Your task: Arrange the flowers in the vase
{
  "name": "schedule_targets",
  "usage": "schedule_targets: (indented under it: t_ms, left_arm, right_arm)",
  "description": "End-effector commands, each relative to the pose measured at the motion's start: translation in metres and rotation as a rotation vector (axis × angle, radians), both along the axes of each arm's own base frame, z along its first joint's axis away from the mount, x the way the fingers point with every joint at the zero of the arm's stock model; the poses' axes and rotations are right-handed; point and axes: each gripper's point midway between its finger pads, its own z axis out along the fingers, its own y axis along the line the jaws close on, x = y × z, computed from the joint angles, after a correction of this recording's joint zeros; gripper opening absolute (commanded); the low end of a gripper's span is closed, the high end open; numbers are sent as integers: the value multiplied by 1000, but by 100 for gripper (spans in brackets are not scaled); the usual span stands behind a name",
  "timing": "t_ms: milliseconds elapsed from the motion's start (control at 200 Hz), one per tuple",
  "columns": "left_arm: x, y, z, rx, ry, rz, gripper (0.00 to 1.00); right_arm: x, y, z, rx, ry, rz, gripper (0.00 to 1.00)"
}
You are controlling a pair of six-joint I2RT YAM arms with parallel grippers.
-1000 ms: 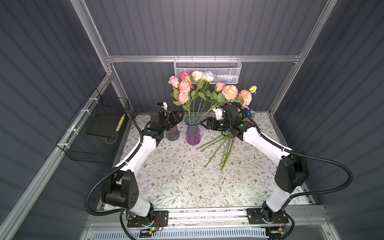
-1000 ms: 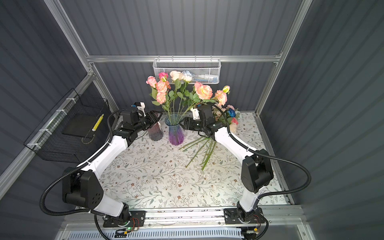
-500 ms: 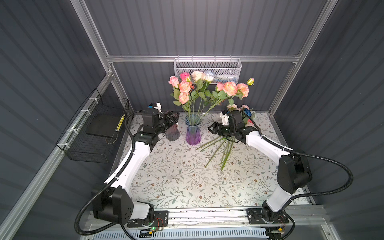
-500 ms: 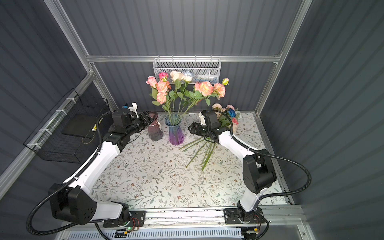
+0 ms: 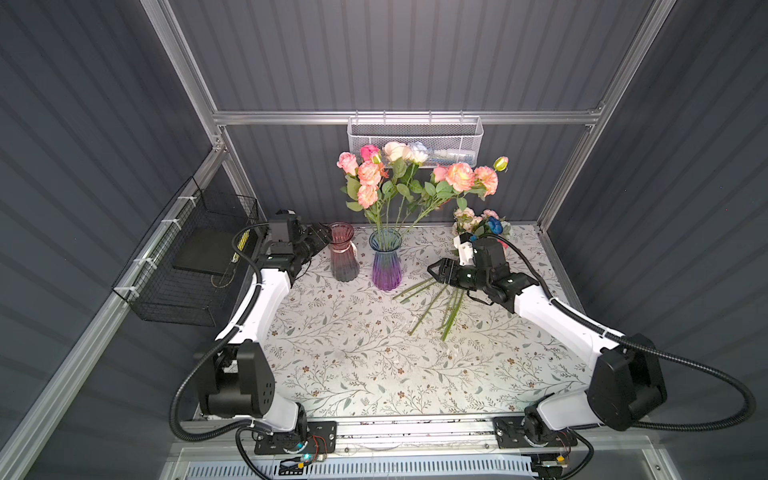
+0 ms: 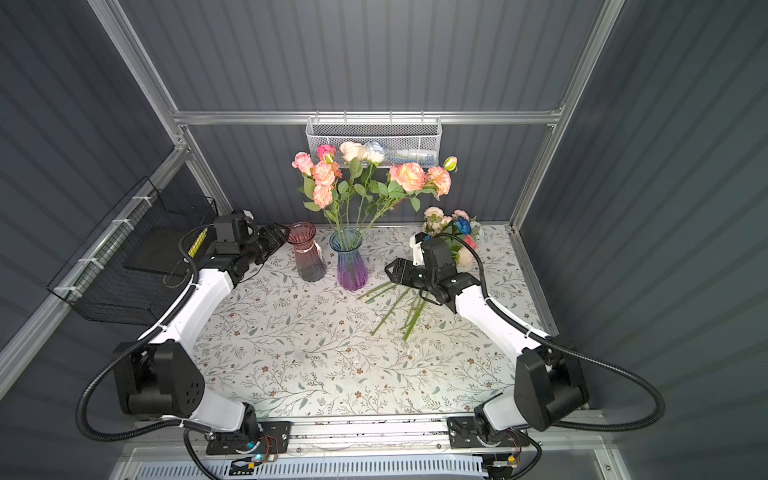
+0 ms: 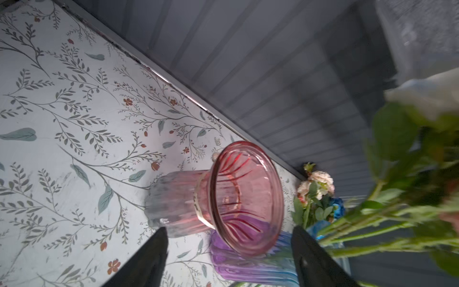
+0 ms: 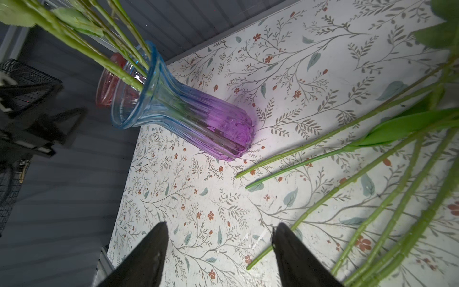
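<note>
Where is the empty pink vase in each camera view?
In a top view: pink vase back, left of centre.
In a top view: same spot.
Left wrist: mid-frame, mouth facing camera.
Right wrist: rim peeking behind landmark.
Shared landmark: blue-purple vase, right beside it.

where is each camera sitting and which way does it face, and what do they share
Both top views: high above the front edge, looking down across the table to the back wall; left arm and right arm show whole.
Left wrist: on the left arm, facing the pink vase; open left jaws show.
Right wrist: on the right arm, facing the blue-purple vase and loose flower stems; open right jaws show.
Shared: both wrist views hold both vases.
</note>
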Motion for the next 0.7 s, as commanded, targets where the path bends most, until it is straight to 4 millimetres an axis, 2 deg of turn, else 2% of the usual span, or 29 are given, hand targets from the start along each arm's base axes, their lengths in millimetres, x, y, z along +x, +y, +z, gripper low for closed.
schedule_targets:
  t_ms: [0, 15, 35, 75, 190, 290, 490, 695]
  left_arm:
    - [19, -2, 15, 54, -54, -34, 84]
    - [20, -1, 9, 59, -37, -33, 84]
    - [26, -1, 19, 67, -52, -30, 83]
    - [31, 2, 11, 87, -19, -22, 80]
    - [43, 6, -5, 121, 37, -14, 64]
    - [44, 7, -16, 148, 82, -16, 46]
    - [31, 4, -36, 163, 138, -43, 43]
    - [15, -3, -45, 168, 156, -69, 27]
  right_arm:
    - [-13, -5, 8, 17, -12, -5, 70]
    - [-15, -6, 9, 18, -12, -6, 70]
    - [-18, -7, 11, 19, -15, -8, 70]
    - [-22, -10, 13, 21, -22, -12, 70]
    - [-34, -17, 19, 21, -35, -17, 70]
    - [-41, -23, 24, 17, -49, -28, 70]
    - [-48, -28, 28, 11, -64, -31, 70]
    - [-49, -30, 27, 7, -64, -38, 70]
